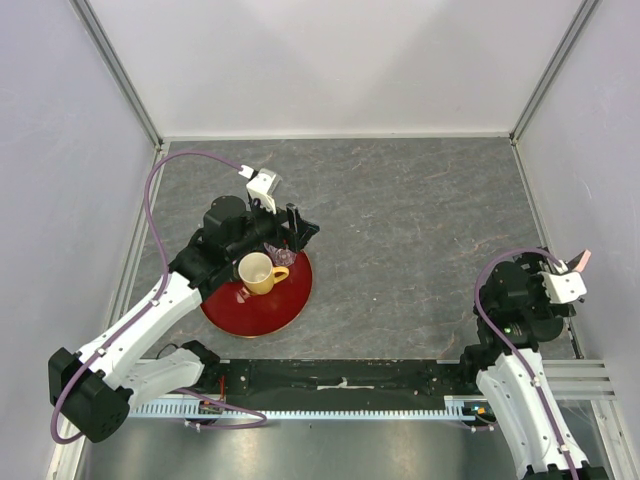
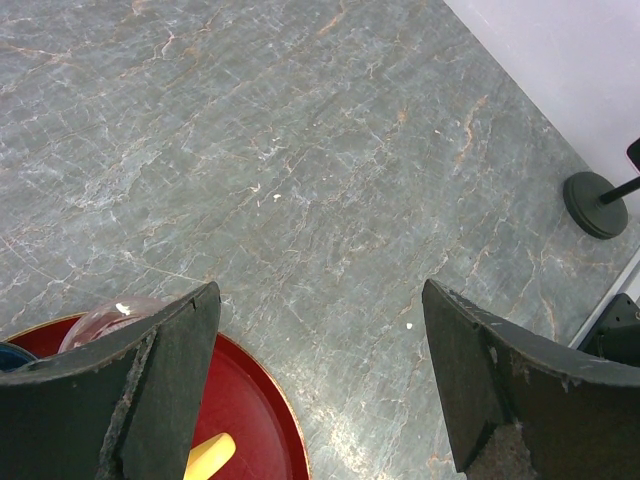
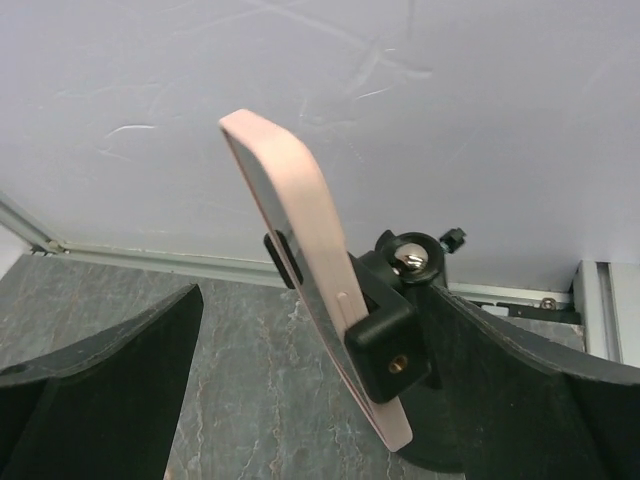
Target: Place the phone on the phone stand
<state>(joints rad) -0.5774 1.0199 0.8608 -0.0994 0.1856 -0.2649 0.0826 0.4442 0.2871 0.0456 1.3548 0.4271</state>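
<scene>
The phone (image 3: 300,270), seen edge-on with its pink rim, stands tilted in the black clamp head (image 3: 385,335) of the phone stand, close to the right wall. My right gripper (image 3: 315,300) is open around it, with both fingers wide of the phone and the right finger (image 3: 520,390) close behind the clamp. From above, only a pink corner of the phone (image 1: 581,262) shows past the right gripper (image 1: 560,275). The stand's round base (image 2: 597,203) appears far off in the left wrist view. My left gripper (image 2: 320,340) is open and holds nothing.
The left gripper (image 1: 290,225) hovers over the far edge of a red round tray (image 1: 285,300) that carries a yellow mug (image 1: 258,272). A clear rounded object (image 2: 110,318) sits on the tray by the left finger. White walls enclose the grey table (image 1: 400,220).
</scene>
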